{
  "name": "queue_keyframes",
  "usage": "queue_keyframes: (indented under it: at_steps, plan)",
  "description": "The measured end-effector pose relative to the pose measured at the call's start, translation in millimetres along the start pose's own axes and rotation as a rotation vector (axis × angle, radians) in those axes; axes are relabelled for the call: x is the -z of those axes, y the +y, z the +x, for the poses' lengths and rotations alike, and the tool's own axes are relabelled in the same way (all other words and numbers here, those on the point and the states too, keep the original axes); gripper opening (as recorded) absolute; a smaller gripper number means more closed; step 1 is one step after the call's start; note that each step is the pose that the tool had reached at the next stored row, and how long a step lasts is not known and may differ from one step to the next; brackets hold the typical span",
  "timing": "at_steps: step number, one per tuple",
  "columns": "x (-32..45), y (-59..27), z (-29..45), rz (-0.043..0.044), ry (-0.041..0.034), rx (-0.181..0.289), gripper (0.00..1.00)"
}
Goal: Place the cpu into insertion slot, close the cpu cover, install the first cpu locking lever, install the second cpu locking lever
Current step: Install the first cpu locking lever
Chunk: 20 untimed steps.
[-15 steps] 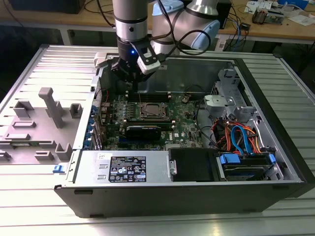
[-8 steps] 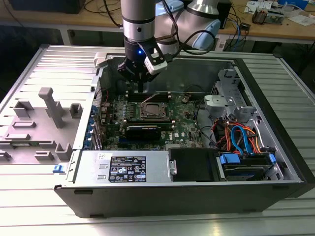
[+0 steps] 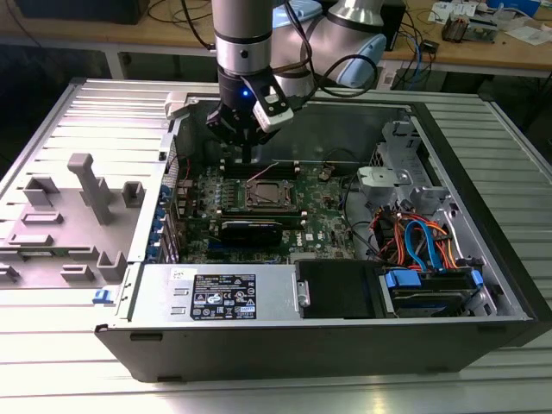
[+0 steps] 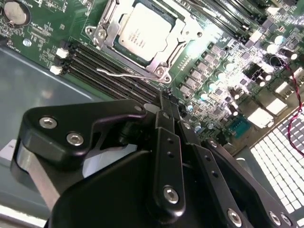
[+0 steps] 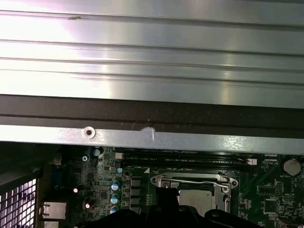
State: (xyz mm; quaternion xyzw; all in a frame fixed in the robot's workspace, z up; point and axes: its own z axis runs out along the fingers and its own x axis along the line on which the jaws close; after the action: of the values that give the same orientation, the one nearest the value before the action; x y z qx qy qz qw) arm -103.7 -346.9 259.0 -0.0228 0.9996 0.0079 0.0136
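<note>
My gripper [image 4: 164, 99], pinched together and empty, hovers just far of the cpu [image 4: 142, 31], which lies under the cover [image 4: 179, 46]. My tips could slip off the thin lever [image 4: 121, 74] and gouge the board [image 4: 47, 28].

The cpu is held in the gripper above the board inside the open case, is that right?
No. The cpu lies on the board under the closed cover, as the second wrist view shows; the gripper holds nothing. It does hang above the board inside the open case.
</note>
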Motion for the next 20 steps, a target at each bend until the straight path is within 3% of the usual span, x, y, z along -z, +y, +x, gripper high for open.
queue_keyframes:
  at_steps: [9,11,12,13,20]
  plan:
    - [-11.0,1.1,-4.4,0.0028,-0.0005,-0.043,0.11]
    - [-12.4,2.4,-5.2,0.0104,-0.0004,-0.043,0.11]
    - [-13.3,3.4,-5.5,0.0231,-0.0001,-0.043,0.11]
    - [-14.0,4.1,-5.6,0.0295,0.0000,-0.043,0.11]
    - [-15.9,5.9,-5.7,0.0329,0.0001,-0.079,0.11]
